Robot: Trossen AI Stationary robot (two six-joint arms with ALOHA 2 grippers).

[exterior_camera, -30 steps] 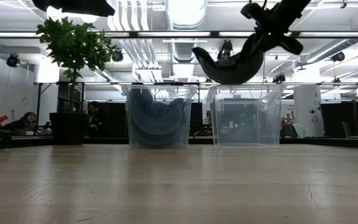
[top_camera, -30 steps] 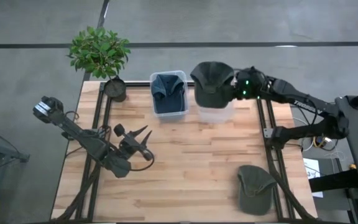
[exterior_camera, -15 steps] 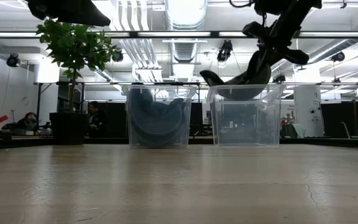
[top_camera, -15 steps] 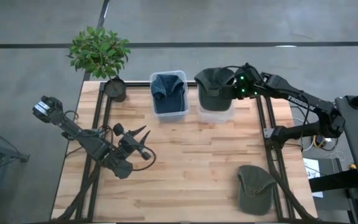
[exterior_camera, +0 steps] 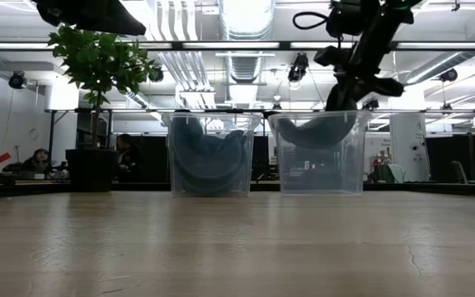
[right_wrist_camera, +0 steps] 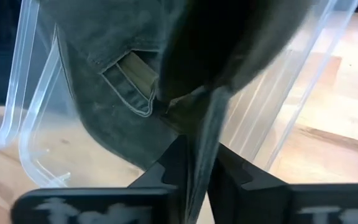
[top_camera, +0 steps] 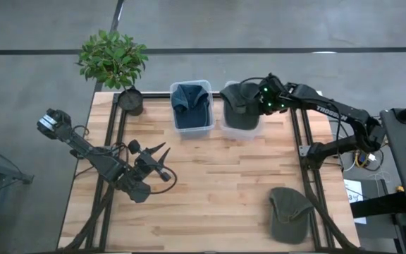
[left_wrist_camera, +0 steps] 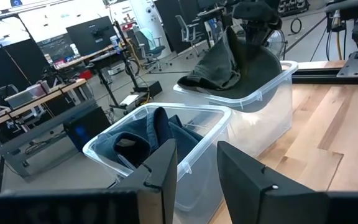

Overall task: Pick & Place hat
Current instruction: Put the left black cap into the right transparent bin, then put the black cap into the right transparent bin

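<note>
A green hat [top_camera: 238, 107] sags into the right-hand clear bin [top_camera: 244, 132] at the table's far edge. In the low view the hat [exterior_camera: 316, 132] lies curved inside the bin's walls. My right gripper [top_camera: 263, 99] is above the bin's right side, shut on the hat. A second green hat [top_camera: 290, 214] lies flat on the table at the near right. My left gripper [top_camera: 162, 159] hovers open over the left half of the table, with nothing between its fingers [left_wrist_camera: 166, 168]. My right gripper pinches a thin fold of the hat's cloth [right_wrist_camera: 205, 134] between its two fingers [right_wrist_camera: 174, 163], close to the strap opening at the hat's back. The fingers come slanting down from the table's right. The hat hangs below them, its lower part inside the bin.
A second clear bin [top_camera: 192, 129] with a dark blue hat [top_camera: 191, 99] in it stands just left of the first. A potted plant [top_camera: 113, 60] stands at the far left corner. Bare wood lies between the bins and the near edge.
My right gripper has sunk and gone a little toward the table's left, tipping further down. The green hat, which hung clear above the bin, has come down with it and now sags inside the bin.
</note>
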